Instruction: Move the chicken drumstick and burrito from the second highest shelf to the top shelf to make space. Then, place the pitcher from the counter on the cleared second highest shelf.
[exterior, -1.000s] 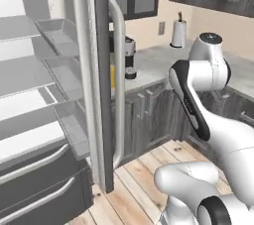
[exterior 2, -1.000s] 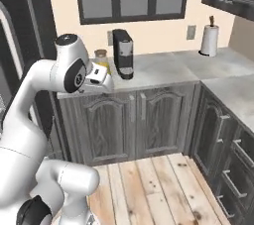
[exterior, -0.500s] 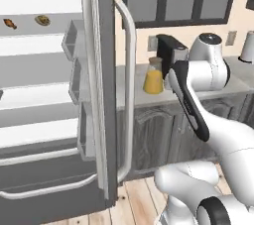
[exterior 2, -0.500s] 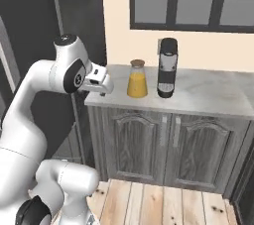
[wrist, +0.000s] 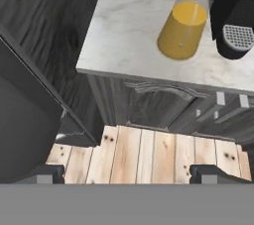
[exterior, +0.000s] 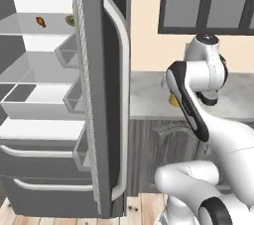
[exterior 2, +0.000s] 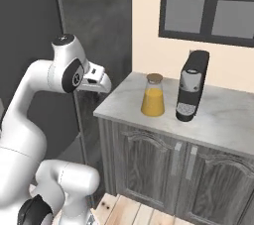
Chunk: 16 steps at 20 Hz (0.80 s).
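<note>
The chicken drumstick (exterior: 40, 21) and the burrito (exterior: 70, 19) lie side by side on a high shelf inside the open fridge, the burrito partly cut off by the door's edge. The pitcher (exterior 2: 153, 96) with orange liquid stands on the counter (exterior 2: 218, 120) beside a black coffee machine (exterior 2: 191, 86). In the hand view the pitcher (wrist: 186, 23) is at the upper right, far from my gripper (wrist: 129, 174). My gripper (exterior 2: 101, 85) hangs open and empty in front of the counter's left end, pointing down towards the floor.
The open fridge door (exterior: 104, 95) with its long handle stands between the shelves and the counter. Door bins (exterior: 69, 50) line its inner side. Dark cabinet doors (wrist: 158, 105) sit under the counter, above a wooden floor (wrist: 149, 154).
The whole picture has shifted in both base views, so the camera has moved; the counter now sits closer. The gripper has stayed open and empty.
</note>
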Tool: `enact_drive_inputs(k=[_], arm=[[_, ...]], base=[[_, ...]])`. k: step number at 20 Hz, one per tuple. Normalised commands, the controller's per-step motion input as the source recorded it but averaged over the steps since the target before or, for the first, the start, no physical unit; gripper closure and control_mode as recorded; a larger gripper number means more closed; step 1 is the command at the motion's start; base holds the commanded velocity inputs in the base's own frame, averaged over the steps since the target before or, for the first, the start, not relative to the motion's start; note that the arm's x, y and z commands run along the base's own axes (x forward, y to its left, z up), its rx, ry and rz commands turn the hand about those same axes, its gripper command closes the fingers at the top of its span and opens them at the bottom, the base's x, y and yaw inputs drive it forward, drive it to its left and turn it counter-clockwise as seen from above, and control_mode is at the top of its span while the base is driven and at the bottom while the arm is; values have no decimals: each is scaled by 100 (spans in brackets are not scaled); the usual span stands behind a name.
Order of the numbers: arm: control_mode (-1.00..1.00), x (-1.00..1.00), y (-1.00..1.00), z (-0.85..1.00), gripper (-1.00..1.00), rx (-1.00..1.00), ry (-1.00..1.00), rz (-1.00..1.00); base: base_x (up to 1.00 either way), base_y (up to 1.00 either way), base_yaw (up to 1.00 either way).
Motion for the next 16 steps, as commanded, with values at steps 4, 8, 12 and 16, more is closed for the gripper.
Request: enact_drive_inputs(k=[4, 8, 12, 16], arm=[[100, 0, 0, 0, -100, 0, 0, 0], [100, 0, 0, 0, -100, 0, 0, 0], [100, 0, 0, 0, -100, 0, 0, 0], [-100, 12, -37, -17, -100, 0, -4, 0]], base=[[41, -36, 10], [38, -31, 1], [27, -35, 0], [5, -11, 0]])
